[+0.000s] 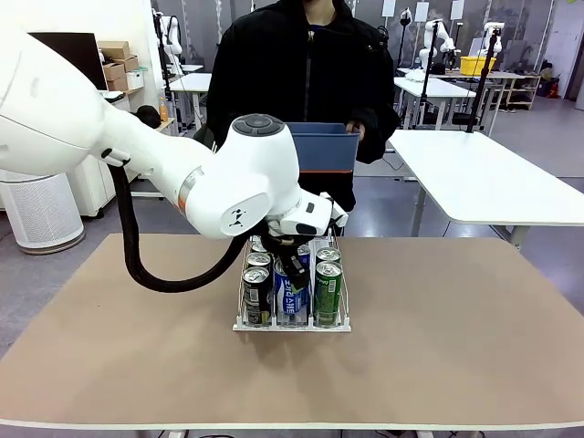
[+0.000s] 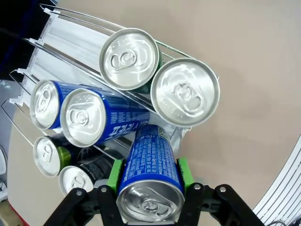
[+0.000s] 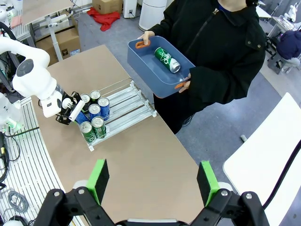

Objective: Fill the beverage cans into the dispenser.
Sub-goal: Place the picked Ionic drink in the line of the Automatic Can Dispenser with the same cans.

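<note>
1 blue can [image 2: 150, 155], clamped in left gripper [image 2: 150, 173], tilted at dispenser [image 1: 239, 321] near end, middle lane: placing step. Right gripper [image 3: 153, 176] spread apart, aloft. Next: seat upright, release. 1 green can [image 3: 167, 59] lies in the person's tub [image 3: 141, 63].

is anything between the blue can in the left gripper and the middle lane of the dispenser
No: two blue cans already stand in the lane, just beyond the held can in the left gripper. The dispenser's far end is bare.
</note>
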`<state>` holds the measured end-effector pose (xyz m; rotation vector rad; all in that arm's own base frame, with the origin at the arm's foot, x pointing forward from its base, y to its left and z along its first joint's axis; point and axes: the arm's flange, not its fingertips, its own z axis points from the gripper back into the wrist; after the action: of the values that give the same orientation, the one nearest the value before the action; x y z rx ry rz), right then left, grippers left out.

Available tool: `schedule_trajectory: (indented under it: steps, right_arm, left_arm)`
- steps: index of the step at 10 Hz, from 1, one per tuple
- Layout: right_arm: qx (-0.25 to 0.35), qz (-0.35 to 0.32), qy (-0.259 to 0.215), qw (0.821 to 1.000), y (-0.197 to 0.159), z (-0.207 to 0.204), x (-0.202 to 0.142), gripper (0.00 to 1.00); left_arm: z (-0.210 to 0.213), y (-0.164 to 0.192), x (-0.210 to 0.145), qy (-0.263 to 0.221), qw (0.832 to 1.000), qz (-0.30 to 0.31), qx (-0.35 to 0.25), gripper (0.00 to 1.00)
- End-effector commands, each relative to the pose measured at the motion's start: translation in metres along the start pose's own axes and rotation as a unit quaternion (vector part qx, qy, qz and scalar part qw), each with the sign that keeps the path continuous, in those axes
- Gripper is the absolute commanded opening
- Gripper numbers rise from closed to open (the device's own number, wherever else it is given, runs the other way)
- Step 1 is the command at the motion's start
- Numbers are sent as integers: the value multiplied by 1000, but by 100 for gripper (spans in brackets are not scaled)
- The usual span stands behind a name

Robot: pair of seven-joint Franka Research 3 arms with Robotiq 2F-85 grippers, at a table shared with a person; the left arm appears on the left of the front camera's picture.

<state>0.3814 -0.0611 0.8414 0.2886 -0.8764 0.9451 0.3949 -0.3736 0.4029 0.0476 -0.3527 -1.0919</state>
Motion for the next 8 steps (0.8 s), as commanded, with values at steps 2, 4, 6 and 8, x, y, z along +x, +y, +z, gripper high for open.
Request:
schedule_trajectory:
  steps: [2,4,6,8]
  right_arm:
    - [1,0,0,1000,1,-1,0,100]
    - [1,0,0,1000,1,-1,0,100]
    - [1,0,0,1000,1,-1,0,100]
    - [1,0,0,1000,1,-1,0,100]
  left_arm:
    - [-6,5,14,-20,1000,-3,-5,57]
    - [-17,1,15,-2,1000,-10,-22,57]
    - [-20,-1,17,16,998,-11,-52,57]
    - [-19,-3,13,14,1000,-4,-25,57]
